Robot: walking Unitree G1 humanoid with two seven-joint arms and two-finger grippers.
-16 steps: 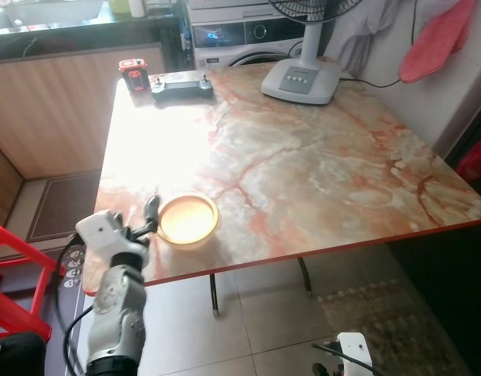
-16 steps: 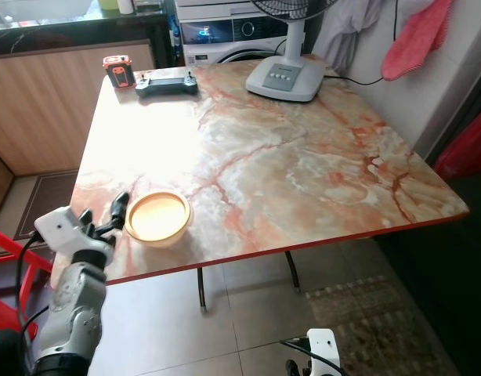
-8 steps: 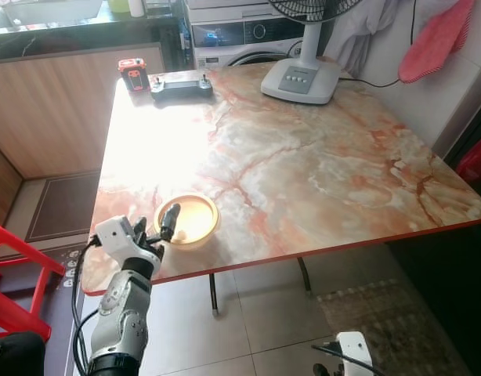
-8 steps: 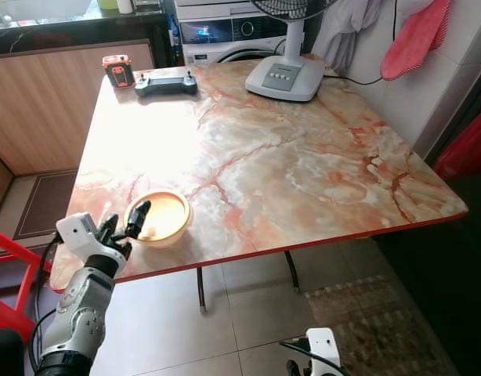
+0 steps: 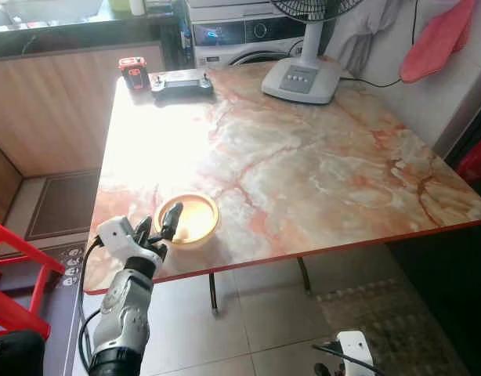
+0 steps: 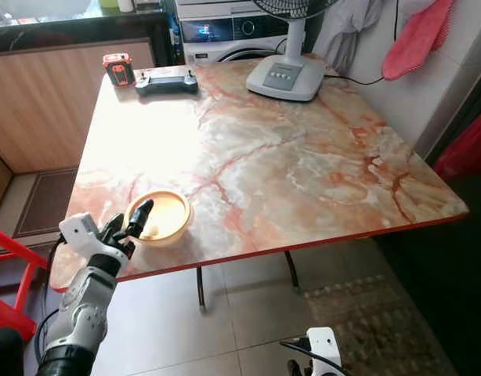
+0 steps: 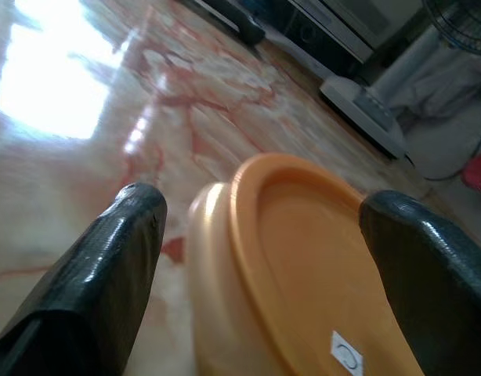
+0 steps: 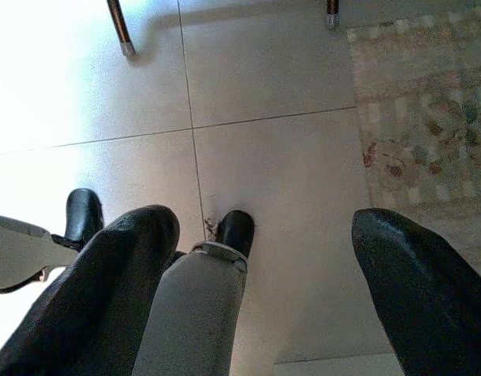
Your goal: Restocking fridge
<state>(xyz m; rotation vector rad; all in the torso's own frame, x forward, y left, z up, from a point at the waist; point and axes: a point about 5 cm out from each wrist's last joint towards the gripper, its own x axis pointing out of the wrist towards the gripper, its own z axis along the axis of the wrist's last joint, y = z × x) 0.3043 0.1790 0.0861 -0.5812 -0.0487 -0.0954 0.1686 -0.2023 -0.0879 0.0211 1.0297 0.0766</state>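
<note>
Astride the orange container [image 7: 303,266], left fingers [image 7: 99,274].

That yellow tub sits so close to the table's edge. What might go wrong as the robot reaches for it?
The left gripper is open, its fingers either side of the lidded yellow tub. A push could slide the tub on the glossy marble table. Dragged toward the robot, it might tip over the near edge onto the tiled floor.

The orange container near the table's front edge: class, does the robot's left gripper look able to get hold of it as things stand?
Probably yes. The left gripper is open at the table's near edge, its fingers straddling the rim of the orange container, not yet gripping it.
</note>
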